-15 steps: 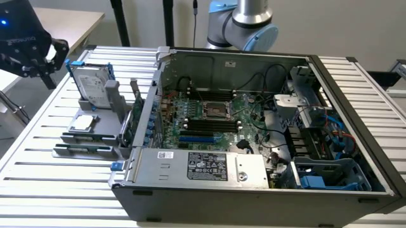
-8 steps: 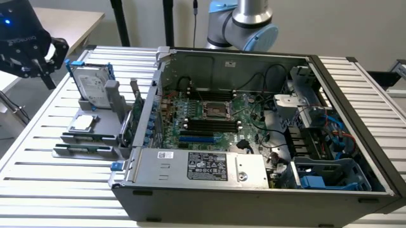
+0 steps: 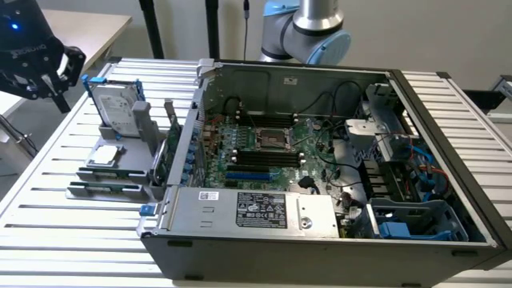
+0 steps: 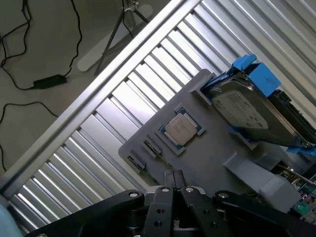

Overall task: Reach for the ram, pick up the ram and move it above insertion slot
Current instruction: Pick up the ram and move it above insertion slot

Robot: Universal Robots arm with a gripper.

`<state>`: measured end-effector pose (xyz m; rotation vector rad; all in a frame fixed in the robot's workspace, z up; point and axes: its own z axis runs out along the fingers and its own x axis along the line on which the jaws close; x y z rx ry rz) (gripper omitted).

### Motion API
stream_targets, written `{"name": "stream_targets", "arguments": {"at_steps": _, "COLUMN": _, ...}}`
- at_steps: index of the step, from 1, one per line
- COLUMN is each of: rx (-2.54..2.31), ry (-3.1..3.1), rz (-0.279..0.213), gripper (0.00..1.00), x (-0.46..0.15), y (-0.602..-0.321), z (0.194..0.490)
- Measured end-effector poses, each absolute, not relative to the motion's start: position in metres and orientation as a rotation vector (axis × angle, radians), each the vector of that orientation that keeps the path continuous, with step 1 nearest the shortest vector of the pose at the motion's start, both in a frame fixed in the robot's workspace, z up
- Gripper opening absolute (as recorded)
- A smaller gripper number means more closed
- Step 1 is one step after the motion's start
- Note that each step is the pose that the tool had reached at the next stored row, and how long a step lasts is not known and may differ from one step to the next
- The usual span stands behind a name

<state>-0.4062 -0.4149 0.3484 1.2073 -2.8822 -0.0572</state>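
My gripper [image 3: 56,99] hangs over the table by the grey holder at the exterior view's left, away from the open computer case [image 3: 320,240]. In the wrist view its fingers [image 4: 173,180] are shut, with nothing between them. The ram [image 3: 158,162], a thin green stick seen edge-on, stands in the grey holder [image 3: 104,180] close to the case wall. It is well apart from the gripper. A green board edge [image 4: 302,206] shows past the holder in the wrist view. The black memory slots [image 3: 264,157] lie on the motherboard inside the case.
The holder also carries a silver hard drive [image 3: 116,108] in a blue caddy and a square processor chip [image 3: 104,156]. A broader green card [image 3: 174,129] stands beside the ram. The case's tall wall [image 3: 192,120] rises between holder and motherboard. Cables lie inside the case [image 3: 336,174].
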Motion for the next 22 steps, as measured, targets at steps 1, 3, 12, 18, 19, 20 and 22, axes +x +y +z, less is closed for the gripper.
{"name": "stream_targets", "arguments": {"at_steps": 1, "rx": 1.233, "ry": -2.871, "rz": -0.057, "gripper": 0.11, "x": -0.4062, "y": -0.4149, "z": 0.3483}}
{"name": "stream_targets", "arguments": {"at_steps": 3, "rx": 1.285, "ry": -2.847, "rz": -0.056, "gripper": 0.11, "x": -0.4062, "y": -0.4150, "z": 0.3483}}
{"name": "stream_targets", "arguments": {"at_steps": 12, "rx": 1.512, "ry": -2.730, "rz": -0.054, "gripper": 0.11, "x": -0.4062, "y": -0.4150, "z": 0.3483}}
{"name": "stream_targets", "arguments": {"at_steps": 18, "rx": 1.657, "ry": -2.643, "rz": -0.052, "gripper": 0.11, "x": -0.4062, "y": -0.4150, "z": 0.3483}}
{"name": "stream_targets", "arguments": {"at_steps": 19, "rx": 1.681, "ry": -2.628, "rz": -0.052, "gripper": 0.11, "x": -0.4062, "y": -0.4150, "z": 0.3483}}
{"name": "stream_targets", "arguments": {"at_steps": 20, "rx": 1.706, "ry": -2.611, "rz": -0.051, "gripper": 0.11, "x": -0.4062, "y": -0.4150, "z": 0.3483}}
{"name": "stream_targets", "arguments": {"at_steps": 22, "rx": 1.753, "ry": -2.580, "rz": -0.050, "gripper": 0.11, "x": -0.4062, "y": -0.4150, "z": 0.3483}}
